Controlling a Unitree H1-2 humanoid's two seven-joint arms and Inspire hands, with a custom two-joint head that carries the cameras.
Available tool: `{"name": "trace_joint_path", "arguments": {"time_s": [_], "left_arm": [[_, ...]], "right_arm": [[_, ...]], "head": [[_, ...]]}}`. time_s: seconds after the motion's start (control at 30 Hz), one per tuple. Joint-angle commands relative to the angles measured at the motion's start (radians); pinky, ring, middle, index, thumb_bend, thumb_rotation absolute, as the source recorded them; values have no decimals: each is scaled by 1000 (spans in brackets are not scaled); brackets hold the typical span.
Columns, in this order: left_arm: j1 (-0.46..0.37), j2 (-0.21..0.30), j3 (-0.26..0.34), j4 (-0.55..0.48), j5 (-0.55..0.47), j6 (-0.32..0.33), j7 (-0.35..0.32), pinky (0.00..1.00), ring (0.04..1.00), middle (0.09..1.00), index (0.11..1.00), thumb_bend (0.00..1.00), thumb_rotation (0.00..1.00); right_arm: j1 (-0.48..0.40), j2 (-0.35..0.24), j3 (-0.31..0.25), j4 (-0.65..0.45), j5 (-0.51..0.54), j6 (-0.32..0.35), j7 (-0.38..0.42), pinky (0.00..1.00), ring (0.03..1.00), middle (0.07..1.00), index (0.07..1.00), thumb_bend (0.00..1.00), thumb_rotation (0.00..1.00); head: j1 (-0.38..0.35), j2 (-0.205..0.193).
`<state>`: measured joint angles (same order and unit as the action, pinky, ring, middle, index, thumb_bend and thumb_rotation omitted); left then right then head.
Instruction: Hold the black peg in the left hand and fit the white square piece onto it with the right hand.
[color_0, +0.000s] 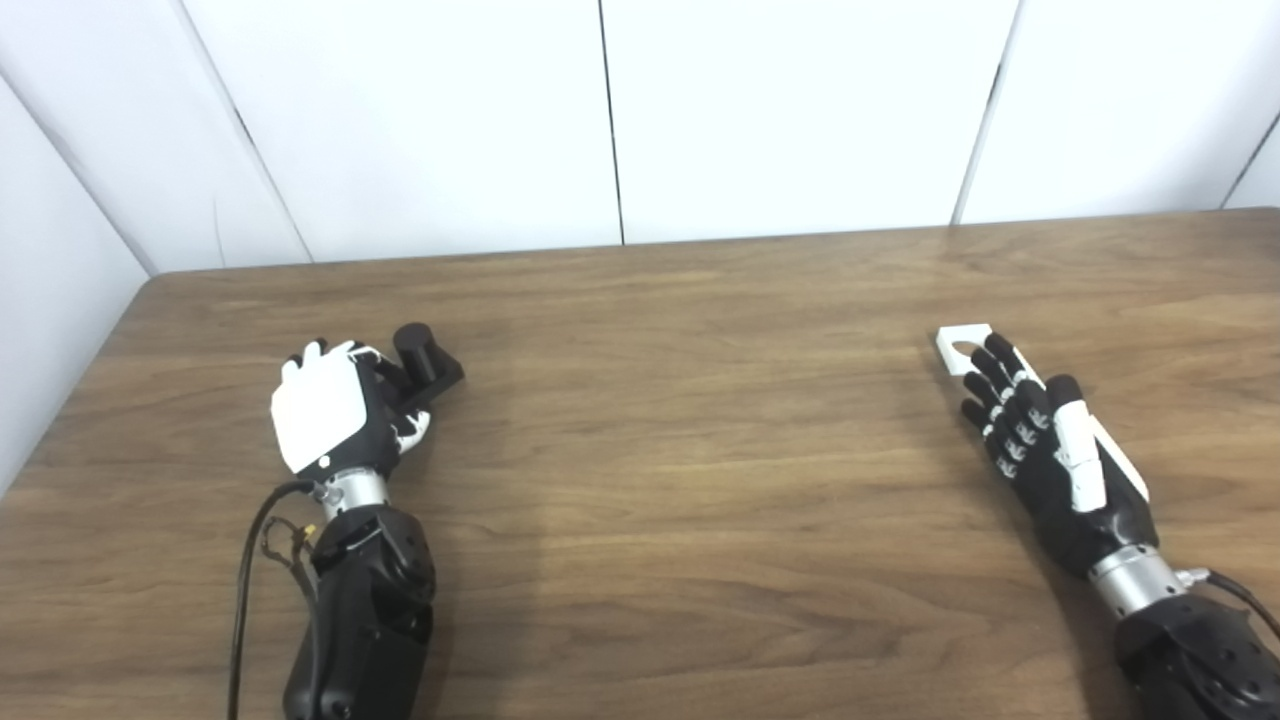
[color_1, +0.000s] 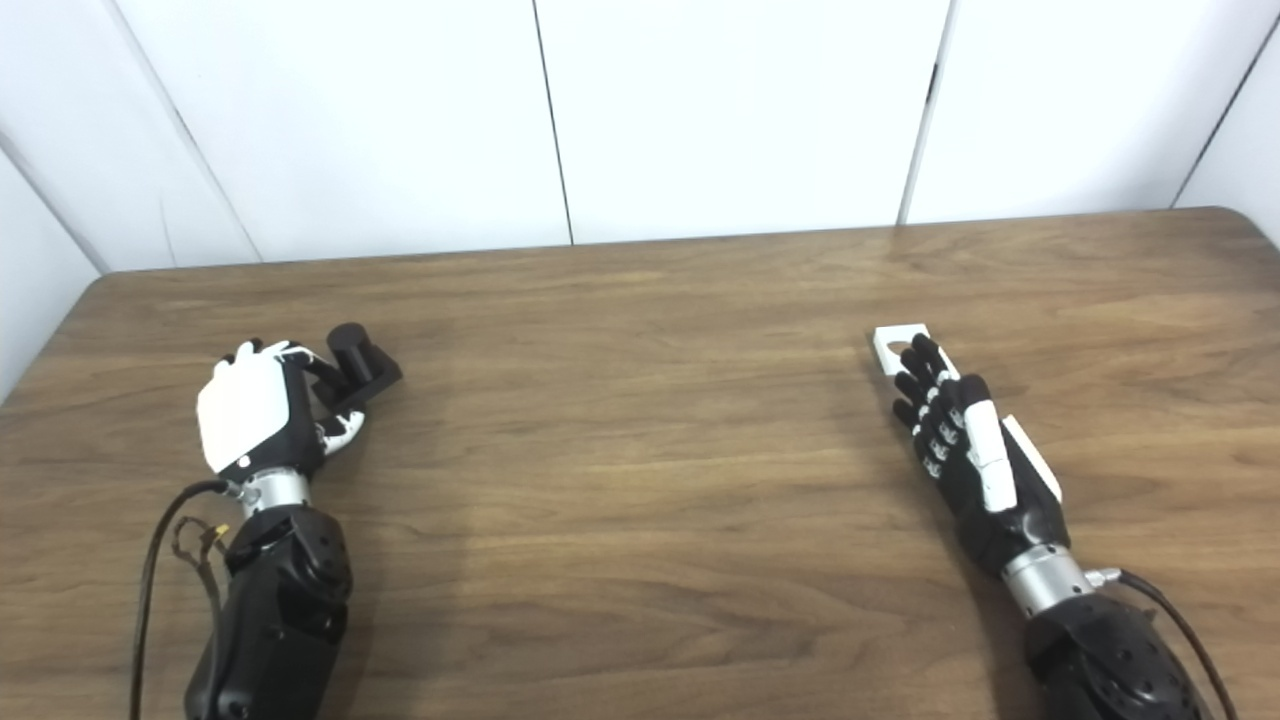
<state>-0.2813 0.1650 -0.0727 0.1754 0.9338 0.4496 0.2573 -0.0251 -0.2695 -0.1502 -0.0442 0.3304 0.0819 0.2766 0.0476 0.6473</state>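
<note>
**Both parts in reach, neither yet lifted**

A humanoid robot's two arms rest on a wooden table (color_0: 640, 480), each beside its own part. At the left, the left robot hand (color_0: 330, 410) is curled around the black peg (color_0: 425, 362), its fingers wrapped on the peg's base while the round post stands upright just beyond them; the peg appears to sit on the table. Well apart at the right, the right robot hand (color_0: 1040, 440) lies with fingers stretched out and apart over the white square piece (color_0: 962, 345), a flat white part with a round hole showing at its far end; the fingertips touch or overlap it near that hole, though whether any grip has closed cannot be told, and the hand looks released. The job seems to be at its opening step, the grasping of both parts. The job would still call for the right robot hand to close on the white piece, both arms to lift and meet at mid-table, and the hole to line up squarely over the post.
</note>
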Motion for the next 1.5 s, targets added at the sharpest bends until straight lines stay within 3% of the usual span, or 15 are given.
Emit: {"name": "trace_joint_path", "arguments": {"time_s": [0.0,0.3,0.87,1.03,1.07,1.13,1.3,1.47], "left_arm": [[-24,12,-7,-43,-12,-4,4,967,945,837,489,520,57],[13,-15,-32,-126,-84,-13,-31,916,942,836,489,520,57],[36,-12,-65,-164,-74,-7,-37,919,943,838,491,519,60],[40,-8,-74,-170,-27,17,-52,935,949,864,496,518,76],[40,-9,-74,-169,-21,18,-47,928,954,881,617,673,160],[39,-9,-74,-166,-15,17,-37,924,956,892,689,759,208],[37,-9,-70,-151,-8,8,-10,978,970,923,815,842,275],[34,-4,-65,-161,17,17,-13,998,964,921,866,873,324]], "right_arm": [[3,5,-1,19,10,-19,7,1000,1000,1000,1000,653,968],[6,8,4,7,-4,-2,-8,1000,1000,1000,1000,673,960],[15,14,5,5,-2,2,-10,1000,1000,1000,1000,662,950],[16,10,7,14,2,-3,0,1000,1000,1000,1000,657,957],[16,10,7,14,1,-3,0,1000,1000,1000,1000,659,956],[16,9,8,15,-1,-3,0,1000,1000,1000,1000,660,958],[18,6,7,14,0,2,2,1000,1000,1000,1000,669,956],[17,5,4,16,4,-1,4,1000,1000,1000,1000,667,949]], "head": [[0,1],[-1,3],[-6,4],[-3,2],[-3,1],[-3,1],[-1,0],[-1,-1]]}}
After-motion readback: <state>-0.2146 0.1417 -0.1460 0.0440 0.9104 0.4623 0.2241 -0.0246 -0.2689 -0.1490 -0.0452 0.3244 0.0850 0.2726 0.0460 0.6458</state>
